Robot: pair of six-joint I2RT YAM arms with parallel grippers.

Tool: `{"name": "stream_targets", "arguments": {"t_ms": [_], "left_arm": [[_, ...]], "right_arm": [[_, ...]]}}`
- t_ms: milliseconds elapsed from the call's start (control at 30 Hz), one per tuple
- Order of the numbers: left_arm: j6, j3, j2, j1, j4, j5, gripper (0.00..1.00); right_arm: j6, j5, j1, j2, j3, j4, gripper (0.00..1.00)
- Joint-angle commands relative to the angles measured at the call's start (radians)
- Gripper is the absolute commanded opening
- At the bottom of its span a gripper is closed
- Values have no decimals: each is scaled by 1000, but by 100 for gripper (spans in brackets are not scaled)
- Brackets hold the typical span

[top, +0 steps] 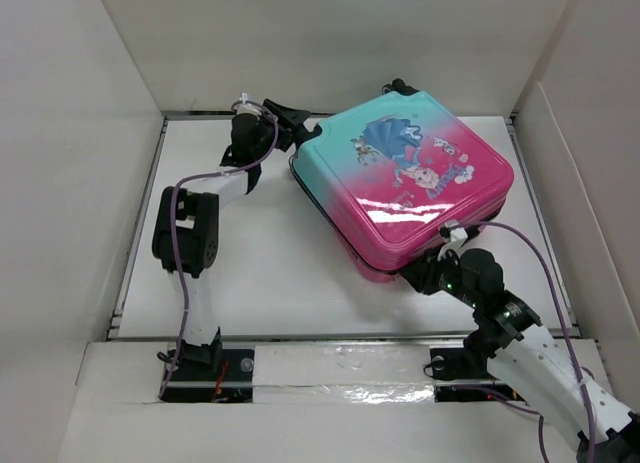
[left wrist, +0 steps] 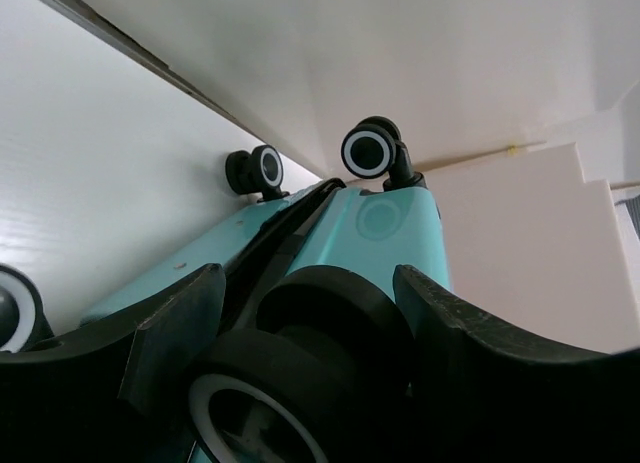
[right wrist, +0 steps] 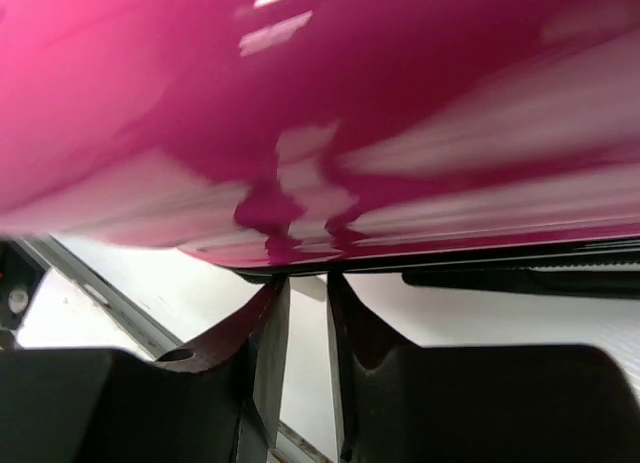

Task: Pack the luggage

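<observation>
While overhead shows luggage [top: 352,188] print [top: 412,155], wheels [left wrist: 370,150] wrist-side

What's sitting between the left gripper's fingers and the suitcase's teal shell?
One of the suitcase's own wheels: the left wrist view shows it sitting between the left gripper's fingers. Whether they pinch it isn't clear.

Top external view: fixed high at the 6 o'clock edge, looking down and forward over the whole tabletop [top: 260,273]. Left wrist view: very close at the 10 o'clock corner of the luggage [top: 405,178], facing its wheels [left wrist: 372,150]. Right wrist view: close under its 6 o'clock pink edge. All share the luggage.
</observation>
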Motion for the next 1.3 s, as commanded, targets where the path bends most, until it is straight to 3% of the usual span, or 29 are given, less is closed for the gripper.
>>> {"name": "stream_targets", "arguments": {"t_ms": [0, 333, 500, 667, 700, 800, 900, 967, 1100, 1167, 1267], "left_arm": [[44, -133, -226, 66, 173, -44, 0], [83, -579, -701, 166, 200, -159, 0], [142, -722, -899, 175, 89, -227, 0], [142, -707, -897, 198, 38, -204, 0], [140, -708, -894, 209, 27, -204, 0], [142, -737, -898, 209, 24, -210, 0], [133, -783, -901, 209, 35, -212, 0], [125, -806, -898, 209, 44, -212, 0], [116, -816, -872, 209, 68, -201, 0], [114, -820, -857, 209, 75, -210, 0], [119, -816, -837, 209, 85, -236, 0]], "right_arm": [[-50, 25, -9, 99, 29, 163, 28], [-277, -173, -84, 420, 305, 290, 42], [-323, -277, -104, 478, 373, 269, 52], [-294, -275, -104, 372, 208, 302, 51], [-264, -270, -104, 318, 173, 339, 39], [-199, -248, -104, 234, 67, 396, 19], [-167, -208, -104, 165, 25, 414, 12], [-162, -225, -104, 153, 8, 434, 16], [-188, -267, -104, 226, 23, 441, 47], [-196, -262, -104, 256, 30, 431, 47], [-178, -193, -104, 277, 10, 438, 32]]}}
